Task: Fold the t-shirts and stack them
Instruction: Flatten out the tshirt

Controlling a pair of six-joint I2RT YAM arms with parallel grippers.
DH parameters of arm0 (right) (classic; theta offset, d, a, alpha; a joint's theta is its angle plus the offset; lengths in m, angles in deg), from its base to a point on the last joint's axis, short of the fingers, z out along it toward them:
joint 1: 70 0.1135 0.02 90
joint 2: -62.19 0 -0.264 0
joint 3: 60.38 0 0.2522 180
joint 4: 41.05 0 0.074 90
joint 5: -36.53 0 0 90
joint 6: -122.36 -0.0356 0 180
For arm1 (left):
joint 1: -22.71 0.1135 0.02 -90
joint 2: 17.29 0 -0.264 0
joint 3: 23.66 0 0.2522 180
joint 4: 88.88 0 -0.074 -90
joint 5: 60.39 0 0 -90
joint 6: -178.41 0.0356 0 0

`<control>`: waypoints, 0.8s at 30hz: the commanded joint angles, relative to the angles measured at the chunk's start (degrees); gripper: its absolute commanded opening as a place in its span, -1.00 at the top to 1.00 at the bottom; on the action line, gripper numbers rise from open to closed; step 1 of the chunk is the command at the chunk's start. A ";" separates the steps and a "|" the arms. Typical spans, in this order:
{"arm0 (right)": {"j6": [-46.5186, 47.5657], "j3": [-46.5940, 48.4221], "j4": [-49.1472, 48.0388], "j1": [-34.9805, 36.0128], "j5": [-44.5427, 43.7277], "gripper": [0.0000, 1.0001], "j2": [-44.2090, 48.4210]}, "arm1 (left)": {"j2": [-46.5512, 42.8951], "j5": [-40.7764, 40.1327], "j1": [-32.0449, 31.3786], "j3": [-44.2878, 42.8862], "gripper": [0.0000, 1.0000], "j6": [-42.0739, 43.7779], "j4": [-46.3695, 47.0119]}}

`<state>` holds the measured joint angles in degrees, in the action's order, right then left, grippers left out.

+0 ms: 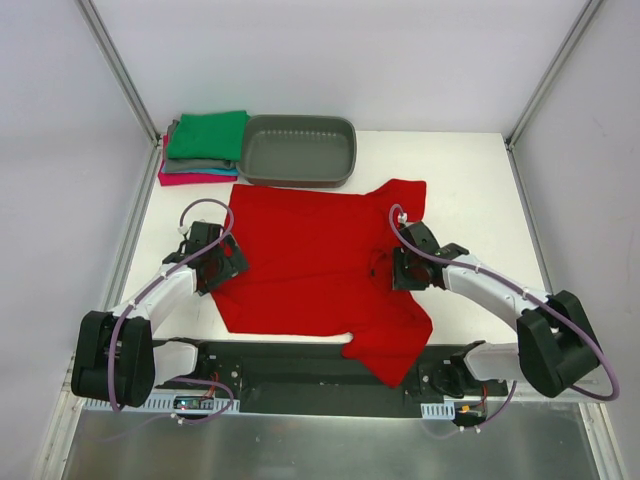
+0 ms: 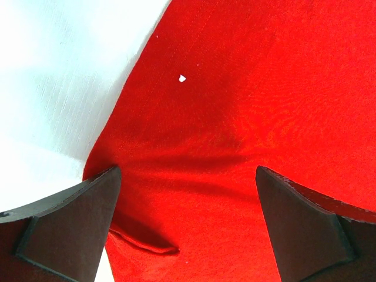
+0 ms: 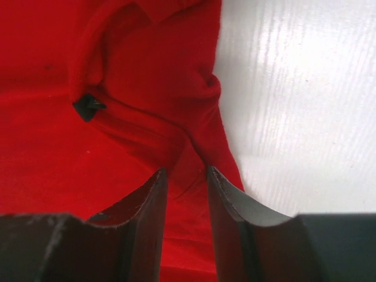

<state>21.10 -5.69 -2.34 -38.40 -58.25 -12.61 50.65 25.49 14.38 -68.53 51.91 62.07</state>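
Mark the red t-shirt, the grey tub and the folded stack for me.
red t-shirt [image 1: 300,260], top view, middle of the body.
grey tub [image 1: 298,150], top view, its inner floor.
folded stack [image 1: 207,135], top view, green shirt on top.

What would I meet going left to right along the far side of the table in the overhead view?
stack of folded t-shirts → grey tub

Bare white table [image 1: 480,190] open down right side of frame; 1 narrow strip open at mid left. Grey oval plastic tub [image 1: 298,150] and stack of folded cloth shirts [image 1: 203,150], touching, block upper left. Bright red cloth t-shirt [image 1: 300,260] spread flat over centre.
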 commanded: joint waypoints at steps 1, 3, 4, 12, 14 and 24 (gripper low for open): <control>0.19 0.12 -4.55 0.14 6.07 0.28 0.36 | 1.67 -1.07 -0.45 0.18 -0.98 1.25 -1.23; -0.07 -0.41 -5.08 0.14 7.14 0.31 0.19 | 2.28 -0.89 -0.45 0.00 -0.98 1.16 -1.23; -0.07 -0.50 -5.35 0.22 7.32 0.38 0.19 | 2.54 -0.89 -0.45 -0.17 -0.98 1.25 -1.23; 0.63 -1.28 -3.33 0.31 7.58 0.93 1.50 | 2.90 -0.89 -0.45 -0.26 -0.98 1.33 -1.23; 0.63 -2.07 -3.07 0.66 7.94 0.99 3.51 | 2.90 -0.89 -0.45 -0.26 -0.98 1.33 -1.23; 4.41 -11.12 -3.68 3.47 20.24 0.99 18.20 | 3.25 -1.50 -0.45 -0.35 -0.98 0.98 -1.32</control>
<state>23.15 -13.32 -5.22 -35.93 -45.99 2.19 52.16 25.01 14.38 -69.49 51.96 62.07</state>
